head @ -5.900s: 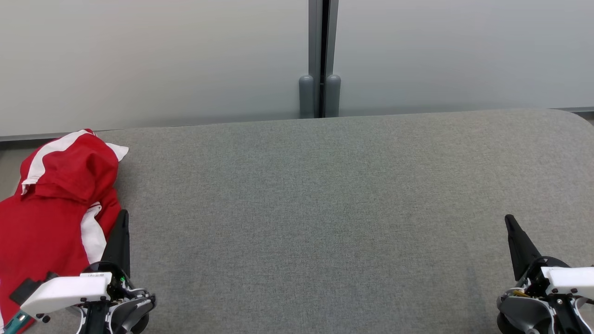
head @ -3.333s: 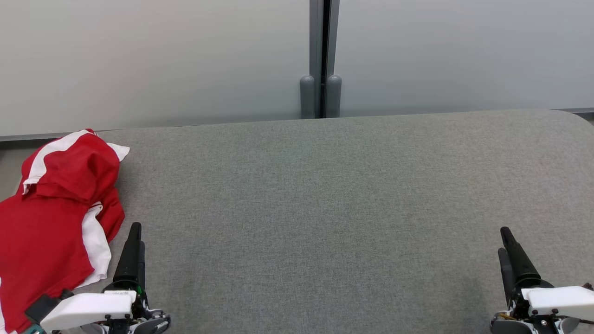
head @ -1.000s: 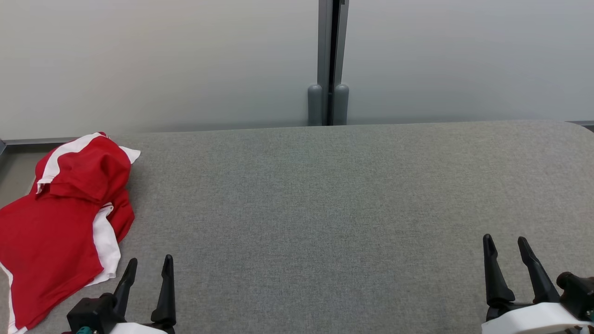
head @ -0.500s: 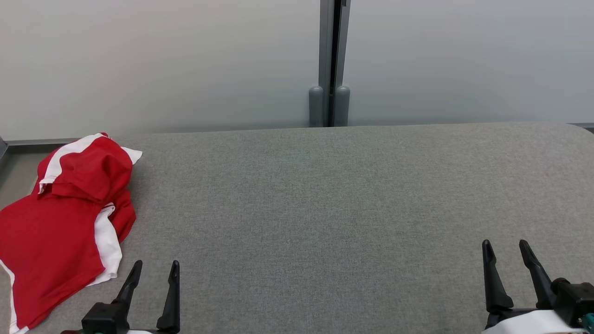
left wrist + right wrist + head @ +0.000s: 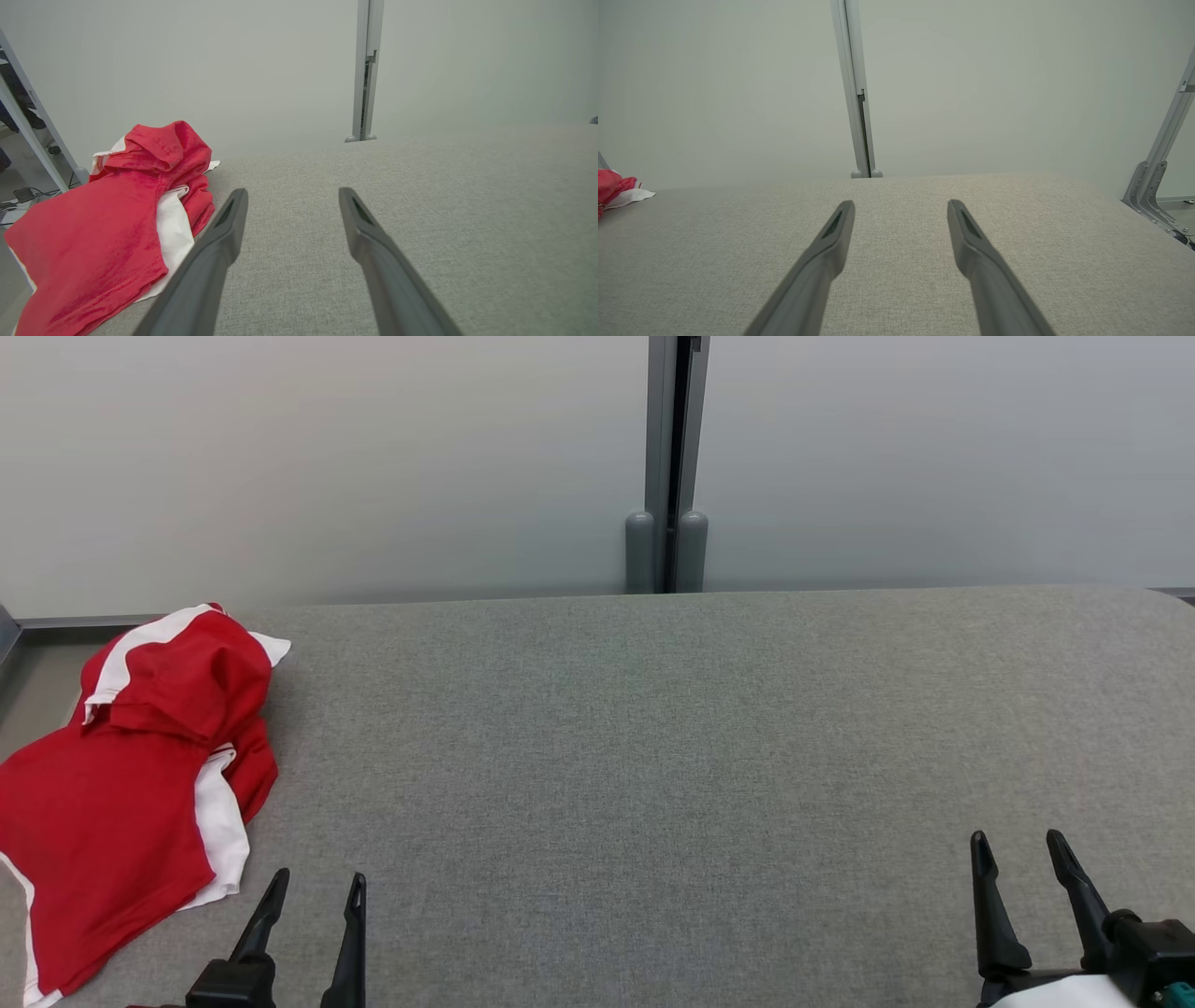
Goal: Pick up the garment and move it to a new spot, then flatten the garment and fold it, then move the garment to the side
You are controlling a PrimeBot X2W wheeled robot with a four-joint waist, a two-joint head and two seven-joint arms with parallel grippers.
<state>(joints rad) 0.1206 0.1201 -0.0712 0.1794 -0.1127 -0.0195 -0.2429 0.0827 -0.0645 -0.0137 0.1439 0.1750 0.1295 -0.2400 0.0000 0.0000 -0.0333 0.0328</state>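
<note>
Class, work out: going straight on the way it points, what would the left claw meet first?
The left claw would likely meet the grey fabric tabletop, else the pale wall; the red-and-white garment lies off to its left.

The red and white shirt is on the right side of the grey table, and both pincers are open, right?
No. The shirt lies on the left side of the table, as the head view shows. The left pincer and right pincer are open.

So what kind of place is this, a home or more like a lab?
Most likely a lab or test cell, not a home: a wide grey fabric-topped table stands against frosted partition panels joined by a metal post, with bare aluminium framing at the side.
</note>
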